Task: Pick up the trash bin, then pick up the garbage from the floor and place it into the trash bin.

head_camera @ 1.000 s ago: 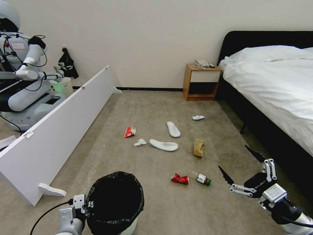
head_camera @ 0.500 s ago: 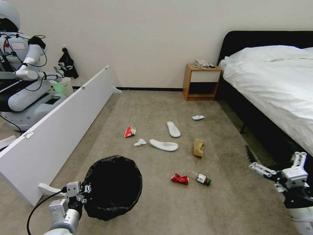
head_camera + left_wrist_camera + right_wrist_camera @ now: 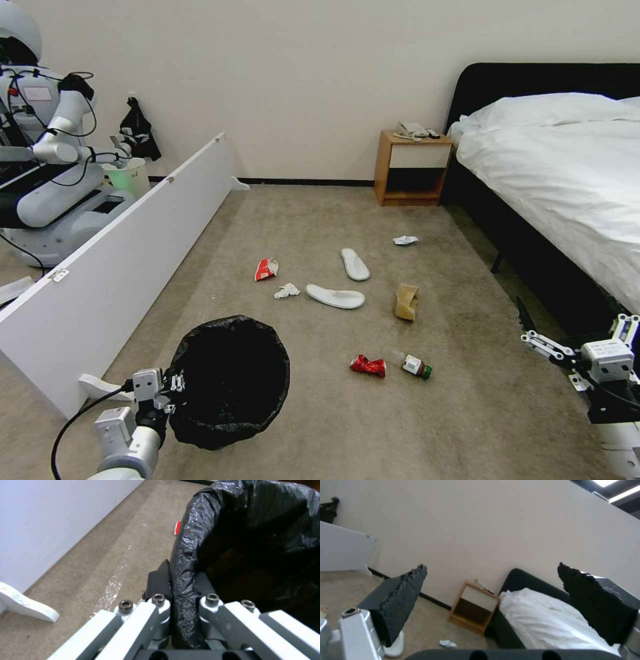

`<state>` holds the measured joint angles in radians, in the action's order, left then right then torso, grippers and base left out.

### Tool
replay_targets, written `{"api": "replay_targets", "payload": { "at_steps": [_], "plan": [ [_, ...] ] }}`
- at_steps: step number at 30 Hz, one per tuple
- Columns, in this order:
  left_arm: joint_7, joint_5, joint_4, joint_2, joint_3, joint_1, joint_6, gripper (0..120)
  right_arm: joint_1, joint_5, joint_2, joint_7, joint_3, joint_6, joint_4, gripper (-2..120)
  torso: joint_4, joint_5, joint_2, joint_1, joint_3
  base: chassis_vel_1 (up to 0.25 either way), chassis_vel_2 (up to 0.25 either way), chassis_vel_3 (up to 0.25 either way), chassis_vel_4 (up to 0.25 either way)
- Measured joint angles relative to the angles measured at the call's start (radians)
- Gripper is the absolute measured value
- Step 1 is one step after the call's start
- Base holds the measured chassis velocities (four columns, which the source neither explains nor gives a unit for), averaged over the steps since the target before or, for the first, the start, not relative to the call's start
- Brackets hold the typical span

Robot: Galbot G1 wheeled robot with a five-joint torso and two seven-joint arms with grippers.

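Now left claw (image 3: 181,585) on trash bin (image 3: 230,383)

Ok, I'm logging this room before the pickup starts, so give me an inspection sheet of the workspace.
Surface: grey-brown carpet floor, litter scattered mid-room.
Job's things: trash bin with black liner, tilted, held at its rim; crushed red can, green-capped bottle, tan paper, snack packet, tissues, two slippers.
Clutter: nothing seen beyond the litter.
Grippers: left gripper shut on the bin's rim; right gripper open, raised near the bed.
Cables: black cable at the left arm.
Surroundings: white panel, nightstand, another robot.
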<state>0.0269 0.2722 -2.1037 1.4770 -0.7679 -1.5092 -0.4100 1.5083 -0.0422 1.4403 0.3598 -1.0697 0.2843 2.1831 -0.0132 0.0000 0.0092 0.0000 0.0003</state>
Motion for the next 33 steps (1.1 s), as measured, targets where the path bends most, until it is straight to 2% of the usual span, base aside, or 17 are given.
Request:
{"api": "replay_targets", "payload": {
  "at_steps": [11, 33],
  "plan": [
    [0.000, 0.002, -0.004, 0.000, 0.000, -0.003, 0.001, 5, 0.001, -0.008, 0.001, 0.037, 0.000, 0.016, 0.000, 100, 0.0000, 0.0000, 0.000, 0.000, 0.000, 0.000, 0.000, 0.000, 0.000],
    [-0.004, -0.001, -0.003, 0.004, 0.000, 0.002, 0.001, 5, -0.003, -0.017, 0.000, 0.050, -0.001, 0.032, -0.007, 100, 0.0000, 0.0000, 0.000, 0.000, 0.000, -0.074, 0.072, 0.069, -0.077]
  ]
}}
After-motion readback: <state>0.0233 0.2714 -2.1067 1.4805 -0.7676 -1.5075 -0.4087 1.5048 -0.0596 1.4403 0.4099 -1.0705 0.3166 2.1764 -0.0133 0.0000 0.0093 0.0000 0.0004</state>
